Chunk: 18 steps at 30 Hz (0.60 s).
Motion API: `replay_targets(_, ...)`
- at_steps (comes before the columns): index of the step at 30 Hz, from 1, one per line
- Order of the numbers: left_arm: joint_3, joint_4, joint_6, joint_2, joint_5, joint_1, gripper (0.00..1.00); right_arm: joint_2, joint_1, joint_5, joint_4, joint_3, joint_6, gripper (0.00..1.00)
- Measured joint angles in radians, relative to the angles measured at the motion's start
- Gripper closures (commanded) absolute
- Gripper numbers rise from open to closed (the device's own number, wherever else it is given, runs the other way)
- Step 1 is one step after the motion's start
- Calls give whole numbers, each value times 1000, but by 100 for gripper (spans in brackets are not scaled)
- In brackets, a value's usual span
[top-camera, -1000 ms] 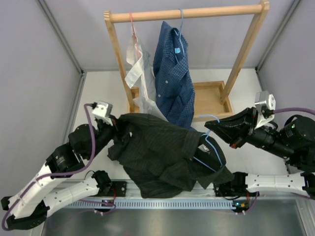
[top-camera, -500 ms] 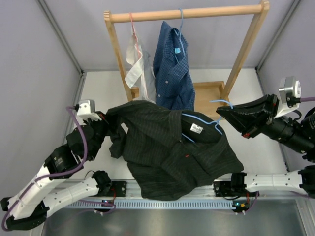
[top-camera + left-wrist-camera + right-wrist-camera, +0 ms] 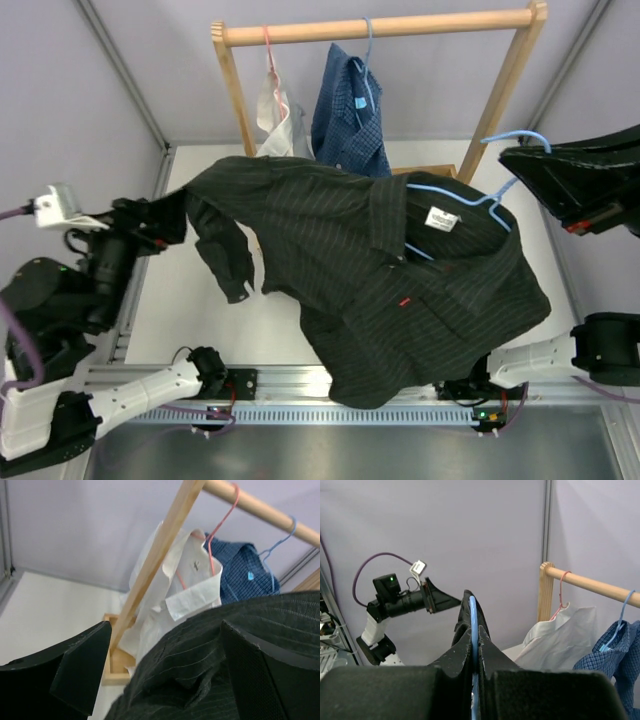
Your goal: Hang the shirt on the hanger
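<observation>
**Shirt strung between both arms, in front of the rack**

At the near edge, the hem of the shirt (image 3: 400,300) hangs over the metal rail (image 3: 280,412) that bounds the table (image 3: 190,310). Bare white tabletop shows on the left under a dangling sleeve (image 3: 232,270). A narrower strip shows on the right, between the cloth and the side wall (image 3: 590,90).

The left gripper (image 3: 165,215) is at the shirt's left end. Its wrist view shows the fingers (image 3: 82,672) spread wide. Bunched cloth lies between them against the right-hand finger, and a gap shows beside the left-hand one. The right gripper (image 3: 474,635) is pinched tight on the thin blue wire of the hanger (image 3: 462,196).

The shirt is held above the table with its long axis running left to right, from the left gripper to the hanger. The collar opening faces up and toward the far right. The white neck label (image 3: 440,218) is just below the hanger wire, and the red tag (image 3: 403,302) is nearer. The hanger's arm lies in the collar, and its hook points far-right, just beside the right post (image 3: 497,95) of the wooden rack (image 3: 380,27).

Behind the shirt, the white garment (image 3: 280,125) hangs on a pink hanger (image 3: 268,45). The blue checked shirt (image 3: 350,110) hangs beside it, close above the black cloth's far edge.
</observation>
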Motion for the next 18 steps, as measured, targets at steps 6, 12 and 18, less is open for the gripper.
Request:
replay_targets(6, 163, -24, 137, 23, 211, 5, 39, -115, 0, 0, -72, -129, 4, 100)
replay_targets(12, 167, -90, 164, 129, 268, 5, 11, -130, 0, 26, -175, -285, 38, 100)
replay_targets(18, 19, -53, 219, 222, 761, 6, 2, -119, 0, 63, -221, -430, 99, 100)
